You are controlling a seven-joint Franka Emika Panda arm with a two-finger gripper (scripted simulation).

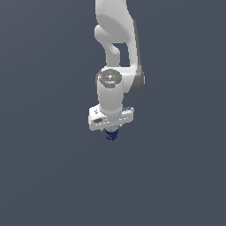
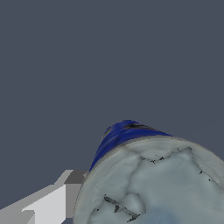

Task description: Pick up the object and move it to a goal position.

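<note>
Exterior view: you see the white arm (image 1: 115,53) reaching down from the top edge against a plain dark grey-blue ground (image 1: 44,176). The wrist joint, with a round grey cap and small coloured marks, sits above the broad white hand body. The gripper (image 1: 112,133) points downward. Directly under the hand body, the can (image 1: 112,134) shows as a small dark blue patch with a pale top edge, touching the underside of the hand and much narrower than it. The fingers are hidden behind the hand body here, so you cannot read their spacing from this view. Whether the can rests on the ground or hangs clear of it cannot be told.

Wrist view: the can (image 2: 148,183) fills the near corner, very close to the camera. You see its flat grey-silver top with dark crease marks, and a band of dark blue side beyond it. One white and grey finger (image 2: 57,201) lies flush against the can's rim. The other finger is out of frame. Going by that contact, the pincer appears to be grasping the can.
</note>
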